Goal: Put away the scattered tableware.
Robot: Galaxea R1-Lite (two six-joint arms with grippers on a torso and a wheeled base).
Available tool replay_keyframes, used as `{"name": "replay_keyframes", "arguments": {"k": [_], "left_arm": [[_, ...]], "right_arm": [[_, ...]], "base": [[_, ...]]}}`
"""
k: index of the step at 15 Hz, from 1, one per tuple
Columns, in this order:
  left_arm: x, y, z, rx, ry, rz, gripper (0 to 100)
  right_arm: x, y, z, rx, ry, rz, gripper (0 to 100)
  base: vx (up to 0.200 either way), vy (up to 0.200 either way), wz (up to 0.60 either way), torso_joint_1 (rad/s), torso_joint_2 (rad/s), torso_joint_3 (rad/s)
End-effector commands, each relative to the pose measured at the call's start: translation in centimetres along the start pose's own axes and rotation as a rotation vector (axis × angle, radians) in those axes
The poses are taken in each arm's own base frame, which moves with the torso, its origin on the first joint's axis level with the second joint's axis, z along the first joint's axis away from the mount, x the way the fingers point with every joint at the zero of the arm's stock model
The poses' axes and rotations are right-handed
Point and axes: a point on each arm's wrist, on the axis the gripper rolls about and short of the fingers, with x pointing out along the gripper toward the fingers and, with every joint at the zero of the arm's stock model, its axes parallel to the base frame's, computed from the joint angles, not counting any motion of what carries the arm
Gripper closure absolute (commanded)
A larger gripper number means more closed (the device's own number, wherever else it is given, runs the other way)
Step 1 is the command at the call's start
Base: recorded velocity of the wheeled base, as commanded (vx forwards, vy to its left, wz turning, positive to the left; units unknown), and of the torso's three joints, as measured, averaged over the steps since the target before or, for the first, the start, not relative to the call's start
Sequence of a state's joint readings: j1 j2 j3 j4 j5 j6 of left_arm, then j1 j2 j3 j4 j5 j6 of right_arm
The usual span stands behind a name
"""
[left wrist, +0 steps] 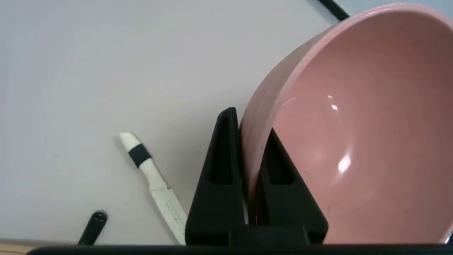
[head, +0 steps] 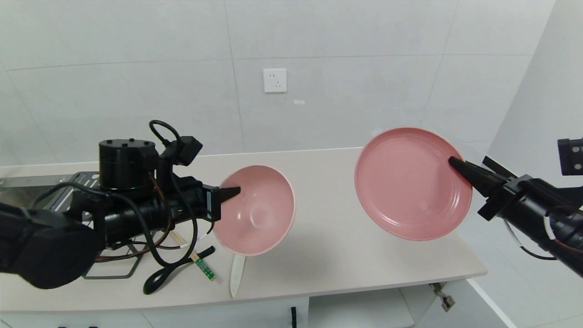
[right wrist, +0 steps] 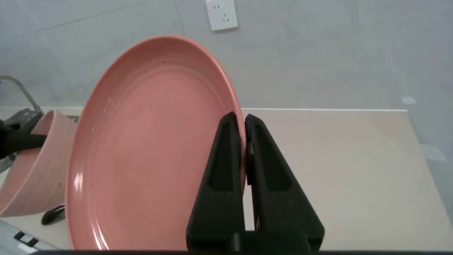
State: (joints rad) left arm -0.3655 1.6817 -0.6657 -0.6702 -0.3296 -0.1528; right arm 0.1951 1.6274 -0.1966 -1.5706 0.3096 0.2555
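Where our left gripper (head: 230, 191) is closed tight on the rim of the pink bowl (head: 262, 212), the bowl hangs tilted above the counter (head: 328, 255), over its front-left part. Our right gripper (head: 453, 160) is likewise clamped on the rim of the pink plate (head: 405, 182), held on edge above the counter's right end. We see a white knife (head: 237, 273), chopsticks (head: 200, 262) and a black spoon (head: 159, 278) lying near the front edge.

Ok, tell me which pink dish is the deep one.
The bowl in the left gripper; the plate in the right gripper is flat.
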Motion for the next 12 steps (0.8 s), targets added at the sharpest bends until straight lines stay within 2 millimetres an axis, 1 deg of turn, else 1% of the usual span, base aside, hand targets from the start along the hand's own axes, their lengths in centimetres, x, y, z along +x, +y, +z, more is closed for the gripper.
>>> {"name": "replay_keyframes", "arguments": {"k": [1,2,3,4,5,7,8,9,10,11,12], "left_arm": [[-2.6,-0.5,-0.6,0.013,-0.063,0.001,100],[-3.4,-0.7,-1.3,-0.033,-0.127,-0.010,100],[-3.8,-0.8,-1.3,-0.055,-0.163,-0.023,100],[-4.5,-1.0,-1.8,-0.060,-0.209,-0.047,100],[-4.9,-1.3,-2.5,-0.021,-0.228,-0.052,100],[-6.7,-1.7,-4.7,0.032,-0.257,-0.060,100],[-7.3,-1.9,-5.5,0.034,-0.254,-0.062,100],[-7.6,-1.8,-5.9,0.033,-0.251,-0.050,100],[-7.8,-1.6,-6.0,0.073,-0.253,-0.033,100],[-7.9,-1.0,-6.1,0.140,-0.249,0.013,100],[-8.5,-0.6,-6.5,0.174,-0.249,0.034,100]], "right_arm": [[-0.9,0.7,0.1,0.001,0.003,0.018,100],[-1.9,1.4,0.4,-0.019,-0.013,0.035,100],[-1.9,1.3,0.5,-0.027,-0.014,0.032,100],[-2.1,1.3,0.4,-0.053,-0.010,0.026,100],[-2.1,1.1,0.3,-0.071,-0.009,0.017,100],[-2.3,1.2,0.2,-0.077,-0.004,0.018,100],[-2.2,1.3,0.2,-0.073,-0.003,0.025,100],[-2.0,1.8,0.1,-0.070,0.001,0.053,100],[-1.8,2.5,0.0,-0.066,0.006,0.093,100],[-1.3,3.1,-0.1,-0.065,0.005,0.125,100],[-0.8,3.4,-0.4,-0.058,0.017,0.146,100]], "base": [[0.000,0.000,0.00,0.000,0.00,0.000],[0.000,0.000,0.00,0.000,0.00,0.000],[0.000,0.000,0.00,0.000,0.00,0.000],[0.000,0.000,0.00,0.000,0.00,0.000],[0.000,0.000,0.00,0.000,0.00,0.000],[0.000,0.000,0.00,0.000,0.00,0.000],[0.000,0.000,0.00,0.000,0.00,0.000],[0.000,0.000,0.00,0.000,0.00,0.000],[0.000,0.000,0.00,0.000,0.00,0.000],[0.000,0.000,0.00,0.000,0.00,0.000],[0.000,0.000,0.00,0.000,0.00,0.000]]}}
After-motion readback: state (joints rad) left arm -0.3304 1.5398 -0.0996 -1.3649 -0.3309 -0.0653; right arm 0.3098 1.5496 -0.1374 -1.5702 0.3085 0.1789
